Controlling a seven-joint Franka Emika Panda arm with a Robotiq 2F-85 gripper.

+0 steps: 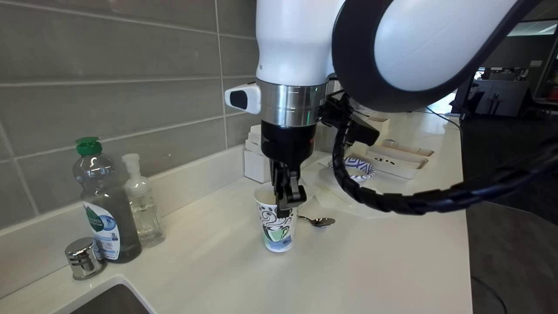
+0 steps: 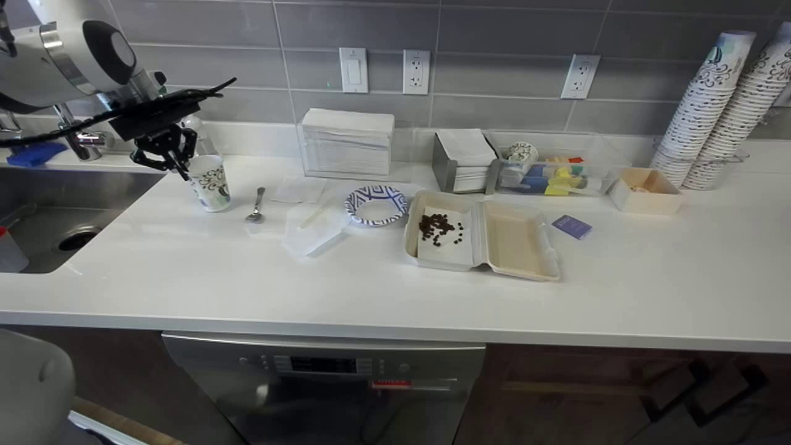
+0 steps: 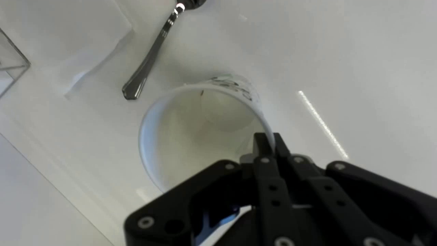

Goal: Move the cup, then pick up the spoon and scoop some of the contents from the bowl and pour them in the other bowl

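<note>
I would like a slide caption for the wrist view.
The claw grips a paper cup by its rim beside a metal spoon.

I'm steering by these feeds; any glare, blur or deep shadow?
Wrist view: a thin glare streak on the glossy white countertop, a bright glint on the dark-grey metal spoon; in an exterior view, the black ribbed cable blurs toward the picture's right edge; in an exterior view, the brown wooden cabinet sits in shadow.

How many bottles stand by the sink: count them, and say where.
2, side by side in an exterior view: the green-capped bottle, nearer the sink, and the pump bottle, just right of it in that picture. The arm may hide others.
</note>
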